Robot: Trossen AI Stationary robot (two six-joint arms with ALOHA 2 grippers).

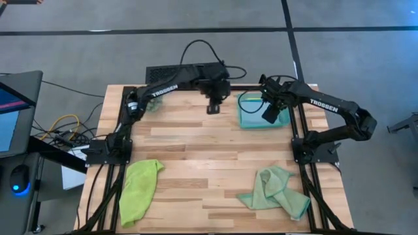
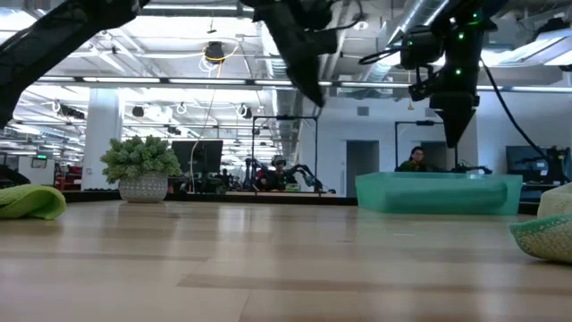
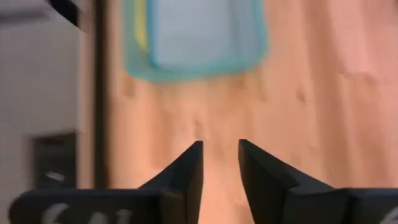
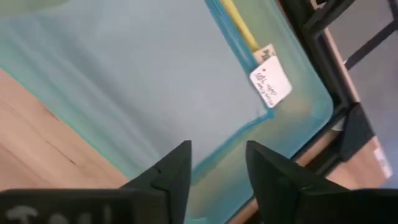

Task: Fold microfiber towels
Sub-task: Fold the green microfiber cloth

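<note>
A teal tray [image 1: 245, 121] stands at the table's far right. In it a folded light blue towel [image 4: 124, 74] lies beside a thin yellow strip [image 4: 239, 25], with a white tag [image 4: 270, 81] beside them. My right gripper [image 4: 217, 146] hangs open above the tray, pointing down and touching nothing. My left gripper [image 3: 221, 144] is open and empty over bare wood, just left of the tray [image 3: 134, 62]. A lime green towel [image 1: 139, 189] lies crumpled at the near left. A pale sage green towel [image 1: 274, 189] lies crumpled at the near right.
A small potted plant [image 2: 143, 168] stands at the far left. A flat black panel sits behind the far edge. The arms' black bases [image 1: 108, 151] [image 1: 315, 150] stand at the table's sides, with bare wood [image 1: 209, 156] between them.
</note>
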